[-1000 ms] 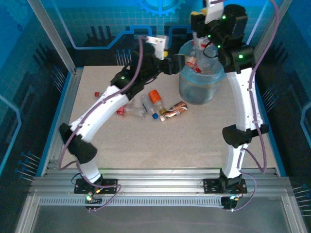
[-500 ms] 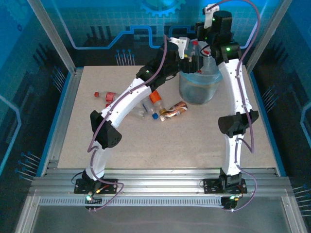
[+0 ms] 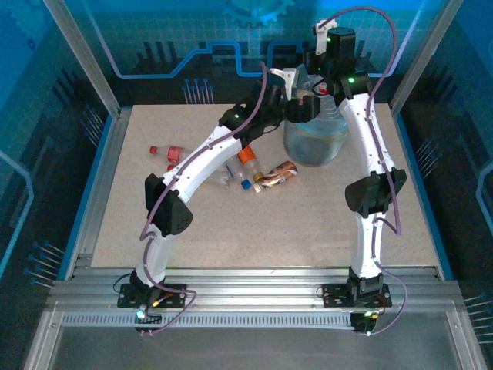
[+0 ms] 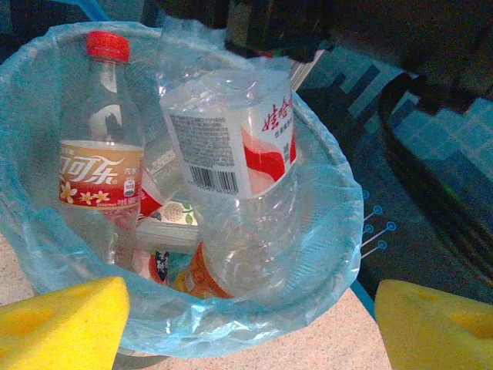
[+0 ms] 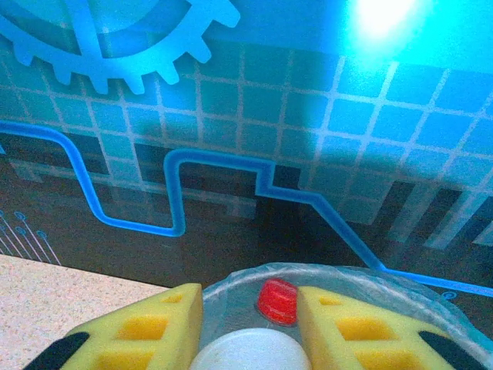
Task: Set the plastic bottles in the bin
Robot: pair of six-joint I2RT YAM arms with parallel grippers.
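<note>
The bin [image 3: 310, 150] (bag-lined, part-filled) is taken as the ref. point. A clear bottle [image 4: 240, 154] w/ a red-and-white label is seen upright within the bin's rim. Its long axis is approx. vertical, its base is sunk below the rim, and its top is tucked under the right gripper [image 5: 248, 302]. That gripper's fingers are set against the neck on either side, w/ the white cap [image 5: 250, 351] between them, so the bottle is judged to be pinched nearly from the side. Only a release is judged to be needed, w/ no sideways travel. The left gripper [image 4: 248, 320] is held spread wide and empty, over the bin. The loose bottles [image 3: 248, 156] are seen lying on the table [image 3: 231, 231] left of the bin, and are judged nearer the left arm.
</note>
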